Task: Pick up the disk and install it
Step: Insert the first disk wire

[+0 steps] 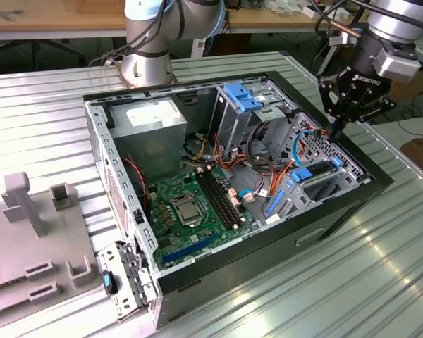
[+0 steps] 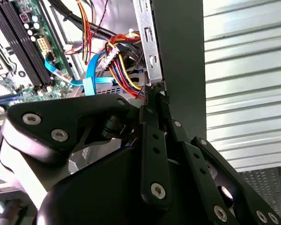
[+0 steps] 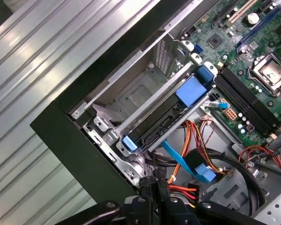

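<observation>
Bright, even light; glare streaks the ribbed silver metal table (image 1: 381, 282), and soft shadow fills the open black computer case (image 1: 268, 259).

- Jaws: black, dotted with silver screws.
- Disk (image 3: 160, 123), just ahead of the jaws: dark body, blue carrier ends.
- Wires (image 2: 124, 70) beside the jaws: red, yellow, orange, black.
- Flat cable (image 3: 175, 157): light blue.
- Motherboard (image 1: 176, 190): green.
- Case (image 1: 233, 271): black outside, grey inside.
- Bench (image 1: 352, 282): silver, ribbed stripes.

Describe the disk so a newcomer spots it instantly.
Start at the open computer case, then the drive cage at its end on the exterior view's right, below the end effector. The disk is the dark slab slotted into it, capped by blue plastic at both ends.
</observation>
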Controlling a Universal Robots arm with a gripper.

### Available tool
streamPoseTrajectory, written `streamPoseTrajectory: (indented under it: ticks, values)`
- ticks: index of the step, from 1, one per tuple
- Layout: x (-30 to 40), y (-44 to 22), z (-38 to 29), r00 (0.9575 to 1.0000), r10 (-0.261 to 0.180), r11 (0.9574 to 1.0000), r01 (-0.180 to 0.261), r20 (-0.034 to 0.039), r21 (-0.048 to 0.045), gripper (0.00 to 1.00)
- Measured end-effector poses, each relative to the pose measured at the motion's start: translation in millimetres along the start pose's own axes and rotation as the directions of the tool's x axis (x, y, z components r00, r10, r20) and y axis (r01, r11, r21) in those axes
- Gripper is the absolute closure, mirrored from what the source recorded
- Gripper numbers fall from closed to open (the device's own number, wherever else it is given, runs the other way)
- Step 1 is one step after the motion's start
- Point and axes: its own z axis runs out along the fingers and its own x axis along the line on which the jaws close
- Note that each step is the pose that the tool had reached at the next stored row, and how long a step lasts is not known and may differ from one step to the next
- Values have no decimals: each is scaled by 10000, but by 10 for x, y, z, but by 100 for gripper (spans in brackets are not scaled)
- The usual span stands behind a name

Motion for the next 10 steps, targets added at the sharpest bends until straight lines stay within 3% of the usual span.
streamPoseTrajectory:
  ticks: [2,4,10]
  values:
    - [0,0,3,9978,657,9978,-657,29,-39,83]
    - [0,0,6,9922,1242,9922,-1242,53,-76,83]
    - [-1,0,11,9715,2369,9715,-2367,93,-151,83]
